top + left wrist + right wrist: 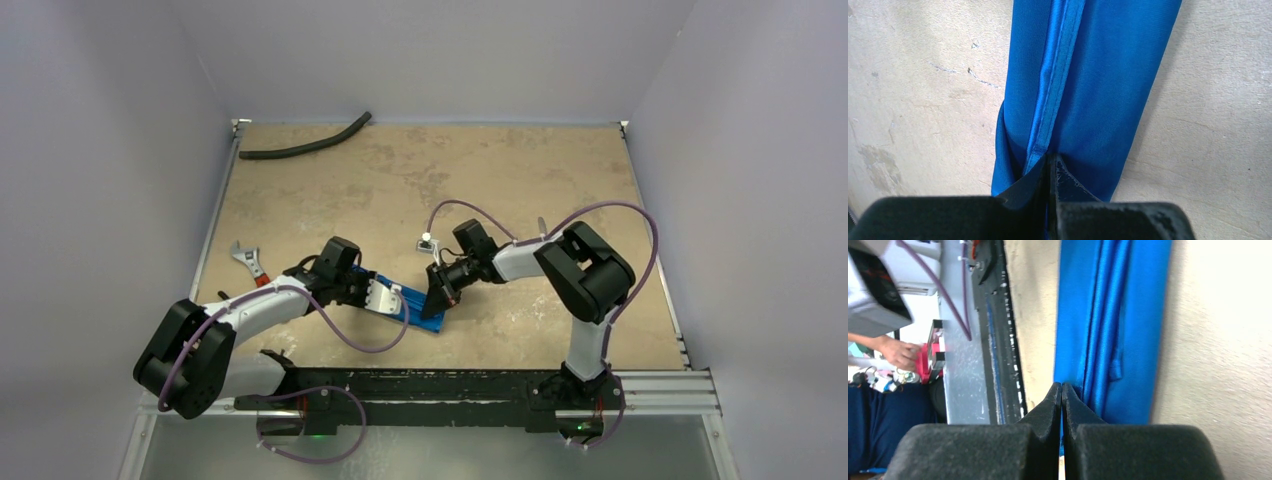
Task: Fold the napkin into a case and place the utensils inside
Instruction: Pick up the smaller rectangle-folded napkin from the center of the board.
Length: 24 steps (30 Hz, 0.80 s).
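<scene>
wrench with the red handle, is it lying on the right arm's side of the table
No, the wrench lies near the left edge of the table, beside the left arm.

The napkin (1098, 90) is a bright, shiny blue, with a lighter, glossier blue band along its hem and darker blue in its folds. The counter (913, 100) is pale tan, mottled with whitish patches and thin dark scratches. The left gripper (1050, 162) and the right gripper (1061, 390) are matte black. The arms (260, 305) are white and black, with purple cables (362, 350) looping over them. The hose (305, 140) is black. The wrench (250, 262) is silver with a red handle. The rail (440, 385) is black on silver metal. The walls (100, 150) are pale lavender grey.
</scene>
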Each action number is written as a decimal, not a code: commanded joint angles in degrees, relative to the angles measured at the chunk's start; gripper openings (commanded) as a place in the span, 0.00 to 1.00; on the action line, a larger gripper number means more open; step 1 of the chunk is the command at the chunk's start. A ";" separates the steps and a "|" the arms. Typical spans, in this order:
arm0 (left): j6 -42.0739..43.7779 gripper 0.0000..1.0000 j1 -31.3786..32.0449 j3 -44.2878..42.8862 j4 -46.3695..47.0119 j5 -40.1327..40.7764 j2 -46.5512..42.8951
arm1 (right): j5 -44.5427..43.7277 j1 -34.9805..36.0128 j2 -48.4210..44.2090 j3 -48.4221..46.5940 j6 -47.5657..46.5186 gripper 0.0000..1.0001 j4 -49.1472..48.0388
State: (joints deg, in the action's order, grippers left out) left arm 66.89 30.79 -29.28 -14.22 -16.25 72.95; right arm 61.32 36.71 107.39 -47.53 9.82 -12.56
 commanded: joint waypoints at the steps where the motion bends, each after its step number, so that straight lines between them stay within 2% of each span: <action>1: -2.89 0.00 0.28 -0.97 -5.30 -1.60 0.06 | -6.01 -0.65 2.56 0.18 -0.06 0.00 1.78; 9: -4.66 0.00 0.22 -4.93 -9.57 -4.89 -0.51 | -15.98 -0.76 3.74 -2.32 -0.10 0.00 6.28; 10: -5.01 0.04 0.19 -5.60 -10.18 -5.30 -0.77 | -17.27 -0.75 3.66 -2.80 -0.30 0.00 6.66; 12: -7.03 0.18 0.24 -7.00 -10.64 -5.70 -1.11 | -19.58 -0.74 3.61 -4.20 -0.98 0.00 8.65; 15: -9.53 0.29 0.04 -10.09 -12.68 -5.90 -1.58 | -22.07 -0.74 3.22 -5.56 -1.83 0.00 10.82; 22: -19.28 0.35 -3.31 -15.66 -15.29 -6.25 -3.12 | -24.56 -0.72 2.03 -8.10 -3.30 0.00 13.93; 24: -21.17 0.41 -5.72 -15.82 -15.94 -6.33 -3.65 | -24.89 -0.74 2.04 -8.75 -3.89 0.00 14.76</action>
State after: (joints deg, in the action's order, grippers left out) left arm 52.71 28.77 -42.44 -27.68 -20.82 71.18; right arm 46.52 36.32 109.32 -55.42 10.31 -2.74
